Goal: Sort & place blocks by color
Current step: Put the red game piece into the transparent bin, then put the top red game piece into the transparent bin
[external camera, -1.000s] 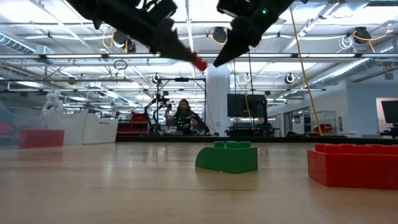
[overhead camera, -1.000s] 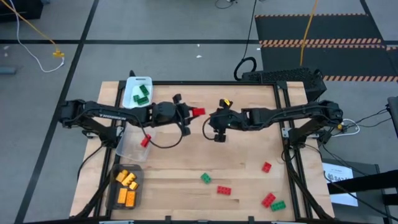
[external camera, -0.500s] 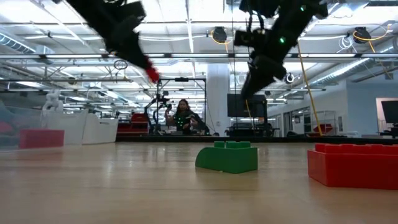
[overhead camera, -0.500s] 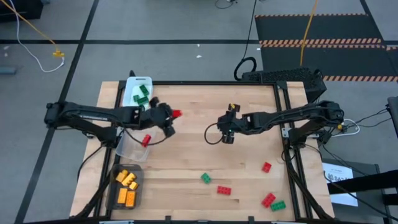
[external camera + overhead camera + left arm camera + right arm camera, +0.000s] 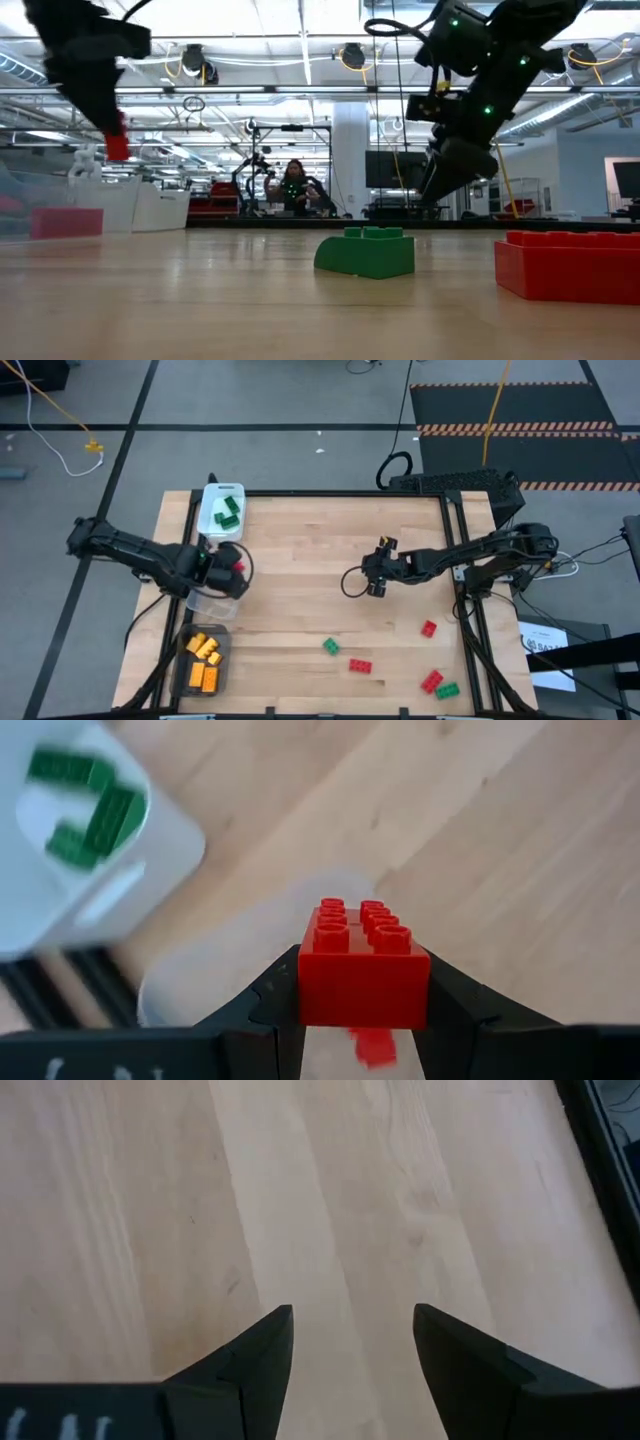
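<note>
The right gripper (image 5: 352, 1345) hangs over bare wooden desk (image 5: 150, 1200); its two dark fingers (image 5: 255, 1355) stand apart with nothing between them; a dark strip borders the desk at one corner.

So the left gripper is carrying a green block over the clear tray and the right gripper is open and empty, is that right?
Not quite: the block in the left gripper is red, not green. The left wrist view shows the red block clamped between its fingers above the clear tray. The rest holds: the right gripper is open and empty over bare wood.
</note>
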### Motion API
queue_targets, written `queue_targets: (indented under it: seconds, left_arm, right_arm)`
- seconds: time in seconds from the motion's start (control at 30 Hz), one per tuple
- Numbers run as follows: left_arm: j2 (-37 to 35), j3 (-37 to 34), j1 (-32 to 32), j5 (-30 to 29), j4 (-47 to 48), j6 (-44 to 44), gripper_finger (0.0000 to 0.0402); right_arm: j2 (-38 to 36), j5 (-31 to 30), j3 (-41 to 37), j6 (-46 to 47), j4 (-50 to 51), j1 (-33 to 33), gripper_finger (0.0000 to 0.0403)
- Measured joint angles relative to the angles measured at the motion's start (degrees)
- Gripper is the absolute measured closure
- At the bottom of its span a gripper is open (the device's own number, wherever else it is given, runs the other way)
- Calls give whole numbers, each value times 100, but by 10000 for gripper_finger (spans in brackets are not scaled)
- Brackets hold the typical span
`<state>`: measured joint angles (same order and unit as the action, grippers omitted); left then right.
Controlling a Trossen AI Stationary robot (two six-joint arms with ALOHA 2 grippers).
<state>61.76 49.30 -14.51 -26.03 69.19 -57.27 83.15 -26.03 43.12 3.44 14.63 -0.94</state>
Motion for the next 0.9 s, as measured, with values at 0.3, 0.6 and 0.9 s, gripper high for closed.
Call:
queue_targets:
  seconds: [0.3,0.6,0.9]
  left_arm:
    - [105,0,-406,423,466,-957,172]
    - [168,0,-440,440,772,-1383,44]
    - [166,153,-270,25,82,-734,74]
  right_arm:
    - [-1254,58,-158,80,-76,-252,212]
    - [-2398,63,-158,376,28,-815,213]
    - [-2163,1137,-153,907,697,-1374,213]
